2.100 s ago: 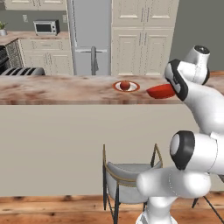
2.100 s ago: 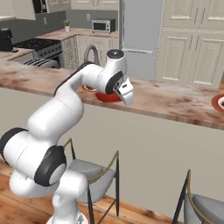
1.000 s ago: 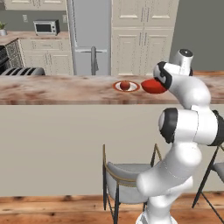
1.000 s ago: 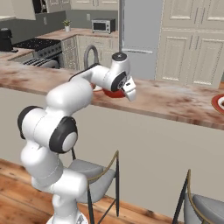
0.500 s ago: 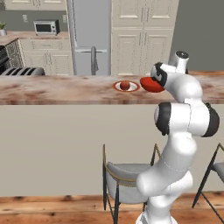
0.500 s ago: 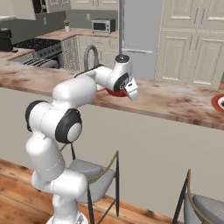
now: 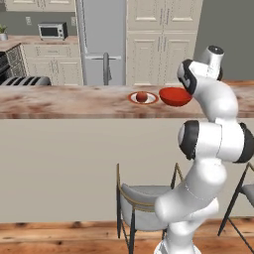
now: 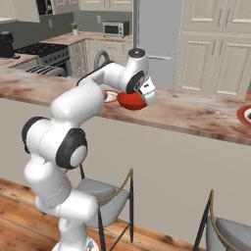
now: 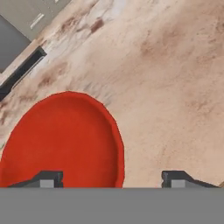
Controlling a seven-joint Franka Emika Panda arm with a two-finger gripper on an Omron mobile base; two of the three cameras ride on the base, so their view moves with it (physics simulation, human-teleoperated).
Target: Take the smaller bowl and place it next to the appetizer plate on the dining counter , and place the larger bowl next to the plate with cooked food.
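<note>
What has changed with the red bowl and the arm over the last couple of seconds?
The arm carried the red bowl leftward along the counter and set it down right beside the small plate with the red-brown lump. The pincer has just opened, its fingertips straddling the bowl's rim, so the bowl is let go. The plate, counter and stools stayed put.

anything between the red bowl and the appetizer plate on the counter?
Nothing. In the left base view the red bowl sits right beside the appetizer plate, with at most a sliver of bare counter between them.
</note>
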